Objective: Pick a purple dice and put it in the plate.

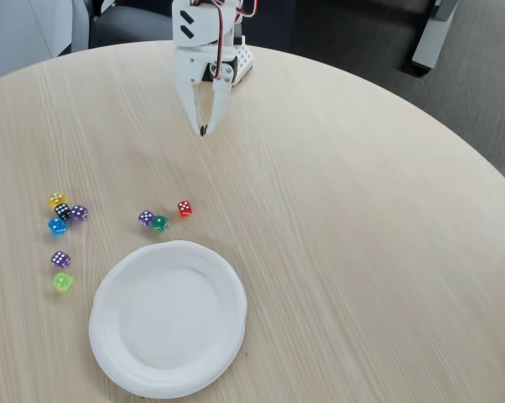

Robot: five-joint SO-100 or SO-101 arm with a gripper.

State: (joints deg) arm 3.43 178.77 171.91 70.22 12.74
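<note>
— Pale wood-grain round table (361,252) fills most of the fixed view, with dark floor beyond its curved far edge. What sits nearest the camera?

— At the lower left of the frame, the large round white paper plate (168,317) with a shallow raised rim. Nothing lies in it.

— And just past it?

— At the left, a small translucent lime-green die (63,282), with a translucent purple die with white pips (60,259) just above it. Near the plate's upper rim is a pair that looks to be touching: a second purple die (146,218) and a translucent dark-green die (159,222). A translucent red die (184,208) is close by to their right.

— Anything further left?

— A tight cluster at the middle left: a translucent blue die (57,226), a black die with white pips (63,211), a translucent yellow die (57,200) and a third purple die (79,213), all packed against one another.

— So where are the purple ones?

— All three rest on the table, outside the plate.

— And the arm?

— At the top centre, the white two-finger gripper (203,130) points down toward the table, well apart from every die. Its fingers meet at dark tips with only a narrow slit higher up, so it is closed and holds nothing. Behind it stands the white arm base (240,60), near the far edge.
</note>
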